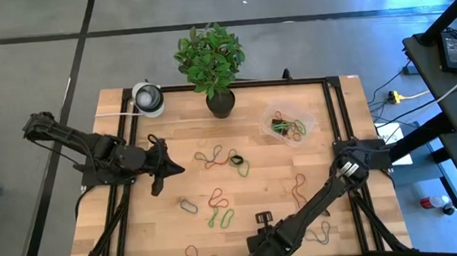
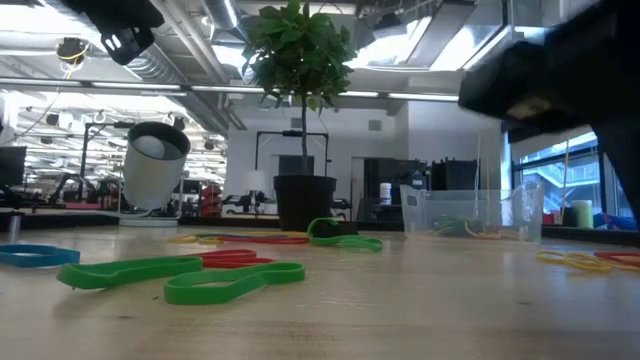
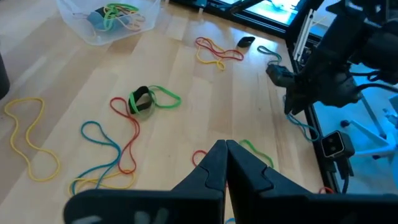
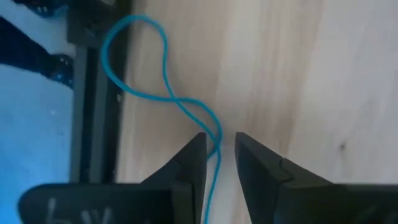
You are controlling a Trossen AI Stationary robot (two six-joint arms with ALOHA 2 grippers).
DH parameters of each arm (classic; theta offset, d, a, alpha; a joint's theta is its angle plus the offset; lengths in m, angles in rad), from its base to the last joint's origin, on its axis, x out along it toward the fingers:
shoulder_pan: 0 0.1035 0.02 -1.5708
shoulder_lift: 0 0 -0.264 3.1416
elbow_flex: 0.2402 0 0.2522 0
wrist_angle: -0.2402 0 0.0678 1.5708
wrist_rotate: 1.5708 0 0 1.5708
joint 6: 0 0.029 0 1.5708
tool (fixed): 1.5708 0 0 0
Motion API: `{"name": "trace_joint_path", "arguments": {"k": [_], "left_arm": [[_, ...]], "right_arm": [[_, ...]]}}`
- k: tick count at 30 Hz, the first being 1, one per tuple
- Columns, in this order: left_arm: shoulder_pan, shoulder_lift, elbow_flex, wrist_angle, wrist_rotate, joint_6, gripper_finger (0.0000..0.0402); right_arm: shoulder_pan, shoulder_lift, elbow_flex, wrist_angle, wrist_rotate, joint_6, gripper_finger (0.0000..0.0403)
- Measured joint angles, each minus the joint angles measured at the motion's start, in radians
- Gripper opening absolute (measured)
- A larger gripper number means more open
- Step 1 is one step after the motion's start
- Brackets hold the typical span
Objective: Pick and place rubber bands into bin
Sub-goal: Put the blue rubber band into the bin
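Many rubber bands lie loose on the wooden table: a red and blue tangle [image 1: 213, 156], a green and black one [image 1: 238, 161], and green and red ones [image 1: 219, 213]. The clear bin [image 1: 288, 123] stands right of centre toward the far edge and holds a few bands. My left gripper [image 3: 225, 144] is shut and empty, raised over the table's left half [image 1: 178, 168]. My right gripper [image 4: 220, 140] is down by the near edge, narrowly open. Its fingers stand on either side of a strand of a twisted blue band [image 4: 166, 87]. My right gripper comes from above with one strand of the blue band [image 4: 214, 144] passing between its fingers, close to one of them. The band lies flat on the wood. Whether a finger touches it, I cannot tell.
A black plant pot [image 1: 220, 102] with a leafy plant and a round white-and-grey object [image 1: 148, 97] stand at the far edge. A black frame rail [image 4: 93, 93] runs along the near edge beside the blue band. My right arm [image 1: 316, 207] slants across the near right corner.
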Motion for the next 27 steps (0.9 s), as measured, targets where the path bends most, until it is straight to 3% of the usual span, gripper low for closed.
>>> {"name": "trace_joint_path", "arguments": {"k": [7,13,15,23,27], "left_arm": [[0.000,0.000,0.000,0.000,0.000,-0.008,0.0002],[0.000,0.000,0.000,-0.001,0.000,-0.008,0.0002],[0.000,0.000,0.000,-0.001,0.000,-0.007,0.0002],[0.000,0.000,0.000,-0.001,-0.001,0.019,0.0002],[0.000,0.000,0.000,0.000,-0.002,0.020,0.0002]], "right_arm": [[0.014,0.041,0.004,0.006,-0.001,-0.044,0.0084],[0.019,0.052,0.004,0.003,-0.029,0.054,0.0012],[0.018,0.046,0.002,0.003,-0.031,0.086,0.0010],[0.022,-0.090,-0.004,-0.157,0.000,0.197,0.0002],[0.019,-0.186,-0.005,-0.320,0.095,0.291,0.0002]]}}
